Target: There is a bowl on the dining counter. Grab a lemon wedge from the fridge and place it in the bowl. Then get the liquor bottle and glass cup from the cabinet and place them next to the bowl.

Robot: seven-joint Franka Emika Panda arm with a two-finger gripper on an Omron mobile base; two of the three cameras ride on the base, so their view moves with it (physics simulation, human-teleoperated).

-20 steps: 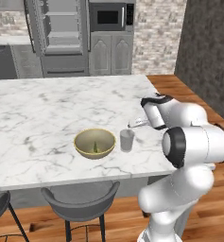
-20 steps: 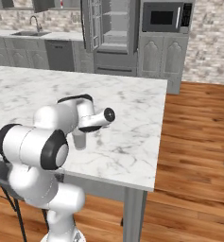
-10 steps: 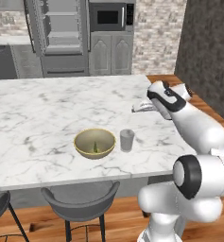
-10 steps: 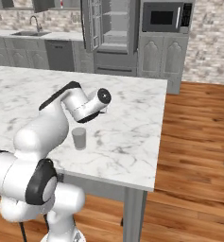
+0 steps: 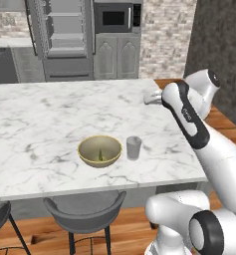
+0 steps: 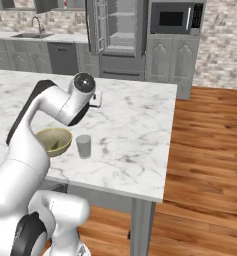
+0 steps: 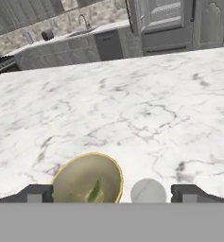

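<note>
Left base view: the bowl (image 5: 100,151) sits on the marble bench (image 5: 45,114), toward its near edge, with the lemon wedge (image 5: 100,156) lying inside it. The cup (image 5: 133,148) stands upright just to the right of the bowl, near it but not touching. The arm rises from the lower right and bends over the bench's right end; the pincer (image 5: 153,97) is up near the far right corner, well apart from bowl and cup, its jaws too blurred to read here. Behind the bench stands the fridge (image 5: 64,40), its doors open and shelves showing.

Right base view: the bowl (image 6: 54,141) and cup (image 6: 83,146) stand side by side near the bench's (image 6: 135,125) front edge, the cup on the right. The arm arches above them, its wrist over the middle of the bench. The fridge (image 6: 121,35) stands open at the back.

Hand view: the camera looks down on the bowl (image 7: 88,180) with the wedge (image 7: 94,191) in it and the cup (image 7: 148,191) just beside. The two fingertips (image 7: 38,193) stand wide apart at the bottom corners, so the pincer (image 7: 114,194) is spread and holds nothing.
</note>
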